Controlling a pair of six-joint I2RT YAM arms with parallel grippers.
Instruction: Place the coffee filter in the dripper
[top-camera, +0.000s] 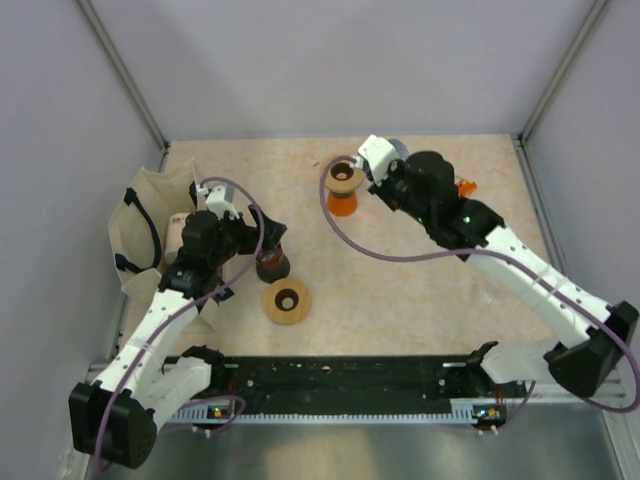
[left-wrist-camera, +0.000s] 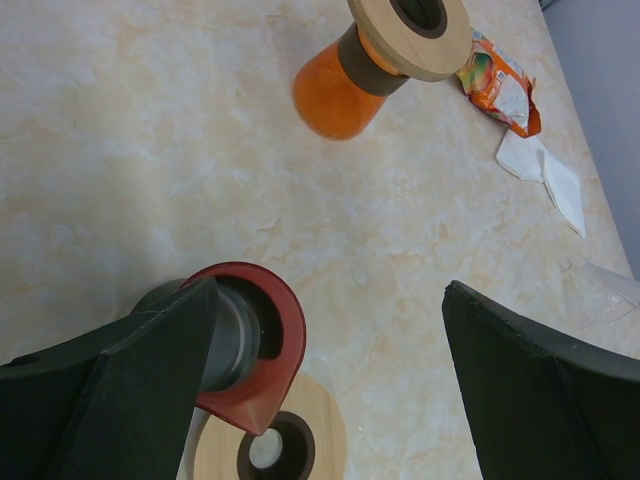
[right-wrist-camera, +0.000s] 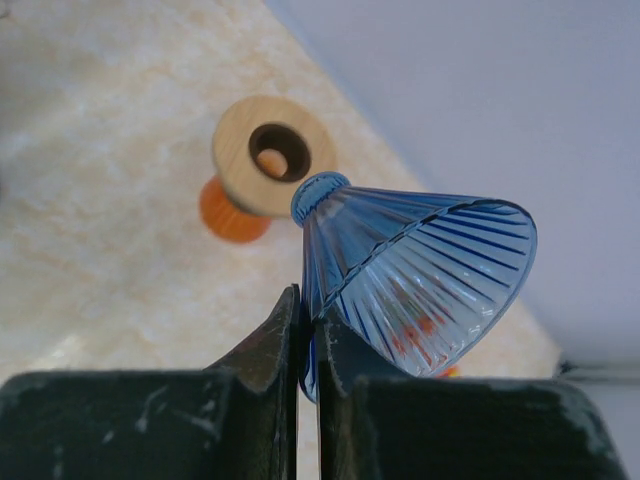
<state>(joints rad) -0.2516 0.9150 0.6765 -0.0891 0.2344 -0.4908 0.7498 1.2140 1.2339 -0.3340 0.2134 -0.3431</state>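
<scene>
Your right pincer (right-wrist-camera: 308, 312) is pressed together on the wall of the blue ribbed coffee filter (right-wrist-camera: 430, 265). It pinches the filter at the rim and holds it tilted, narrow end pointing toward the orange dripper (right-wrist-camera: 250, 175). That orange one wears a wooden collar and stands at the far middle of the desk (top-camera: 420, 300). Your left pincer (left-wrist-camera: 328, 300) is spread wide with nothing gripped. One of its fingers hovers above the red dripper (left-wrist-camera: 275, 340), which stands just on the far side of a loose wooden ring (left-wrist-camera: 310, 440). A piece of white folded paper lies flat on the desk at the far right, just beside an orange snack packet (left-wrist-camera: 500, 80).
</scene>
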